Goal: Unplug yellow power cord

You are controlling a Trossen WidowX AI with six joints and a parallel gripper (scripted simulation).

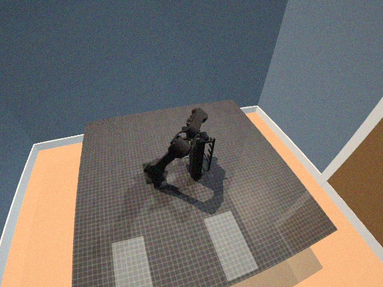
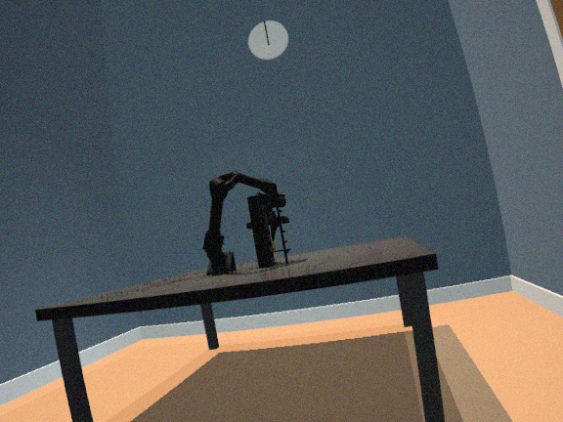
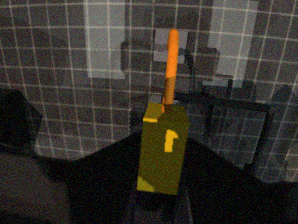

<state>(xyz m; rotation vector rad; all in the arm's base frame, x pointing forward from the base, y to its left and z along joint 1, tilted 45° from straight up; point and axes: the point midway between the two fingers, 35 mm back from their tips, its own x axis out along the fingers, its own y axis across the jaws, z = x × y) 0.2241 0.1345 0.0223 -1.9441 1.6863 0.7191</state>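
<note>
My gripper [image 3: 163, 143] points down and is shut on the yellow plug. Its dark fingers press on the plug's two sides in the wrist view. The yellow plug [image 3: 161, 167] [image 2: 273, 244] is a block with an orange cord [image 3: 171, 65] [image 2: 276, 256] coming out of its far end. In the exterior view the cord runs down toward the table. In the top view the plug and fingertips are hidden. The power strip cannot be made out for certain, nor whether the plug sits in it.
A tall black column [image 1: 197, 159] [image 2: 260, 230] stands close to the gripper. Beside it is a thin black rack [image 1: 211, 154] [image 2: 284, 244] with short bars, also at the right in the wrist view [image 3: 240, 105]. All stand on the dark checked table [image 1: 110, 199] [image 2: 371, 251].
</note>
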